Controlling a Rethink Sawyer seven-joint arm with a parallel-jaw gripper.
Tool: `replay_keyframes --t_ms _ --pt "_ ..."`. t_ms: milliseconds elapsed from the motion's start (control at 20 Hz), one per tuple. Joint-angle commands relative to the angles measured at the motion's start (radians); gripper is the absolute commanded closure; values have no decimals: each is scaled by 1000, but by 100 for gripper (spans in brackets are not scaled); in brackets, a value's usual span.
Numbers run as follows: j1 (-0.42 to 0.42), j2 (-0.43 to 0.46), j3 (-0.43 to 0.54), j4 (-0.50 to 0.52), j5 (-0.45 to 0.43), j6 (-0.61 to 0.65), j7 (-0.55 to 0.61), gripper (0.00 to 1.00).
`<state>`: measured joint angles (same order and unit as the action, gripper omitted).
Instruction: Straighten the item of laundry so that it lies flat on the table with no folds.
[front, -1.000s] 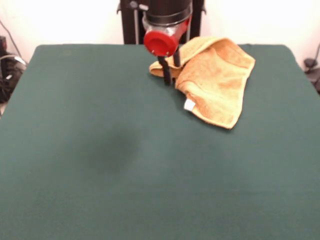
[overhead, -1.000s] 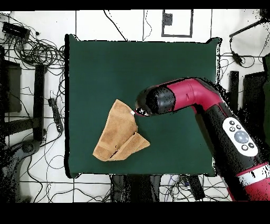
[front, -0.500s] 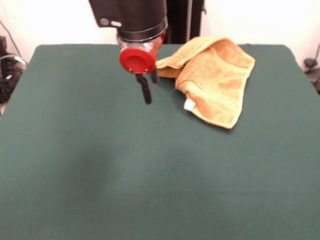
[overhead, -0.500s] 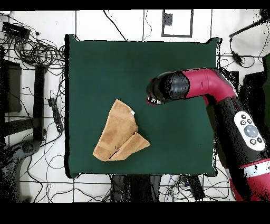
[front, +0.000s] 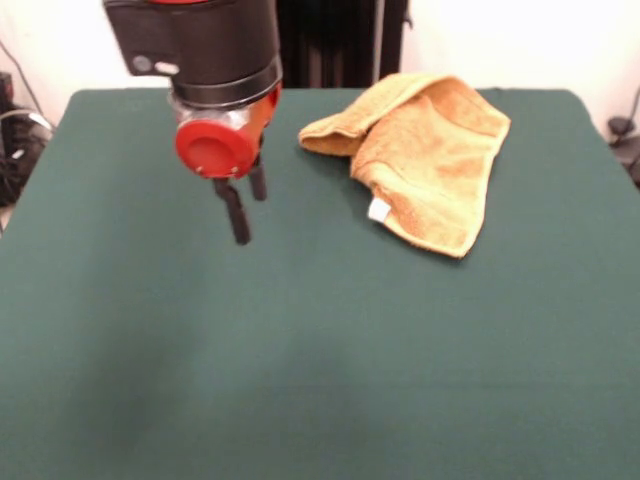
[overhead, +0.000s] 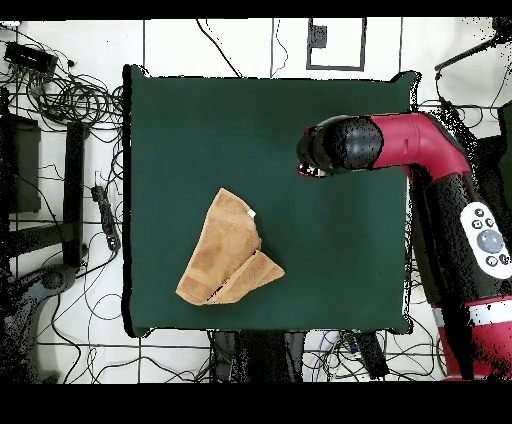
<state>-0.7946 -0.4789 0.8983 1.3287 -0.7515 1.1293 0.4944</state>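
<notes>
Front view: one towel (front: 425, 155) lies folded over itself at the far right of the table (front: 300, 370), with a rumpled flap reaching left and its small white tag (front: 379, 209) on the near-left edge. The single gripper (front: 245, 205) hangs well to the left of the towel, apart from it, above bare green cloth. Its two dark fingers (front: 237, 215) point down, a narrow gap showing between them, and they hold nothing. Above them sit the red round cap (front: 210, 148) and the black arm housing.

Overhead view: the one towel (overhead: 228, 252) lies in the lower left part of the table (overhead: 200, 120), near the lower edge, doubled into an uneven wedge. The one red and black arm (overhead: 430, 160) comes in from the right; its head (overhead: 330, 150) is up and to the right of the towel, well apart.
</notes>
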Motion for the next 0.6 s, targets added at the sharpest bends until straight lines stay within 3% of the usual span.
replay_keyframes --t_ms 50,600 --pt "39 74 -44 -148 -77 116 -367 0" --pt "6 156 -72 -271 -117 108 -455 0"
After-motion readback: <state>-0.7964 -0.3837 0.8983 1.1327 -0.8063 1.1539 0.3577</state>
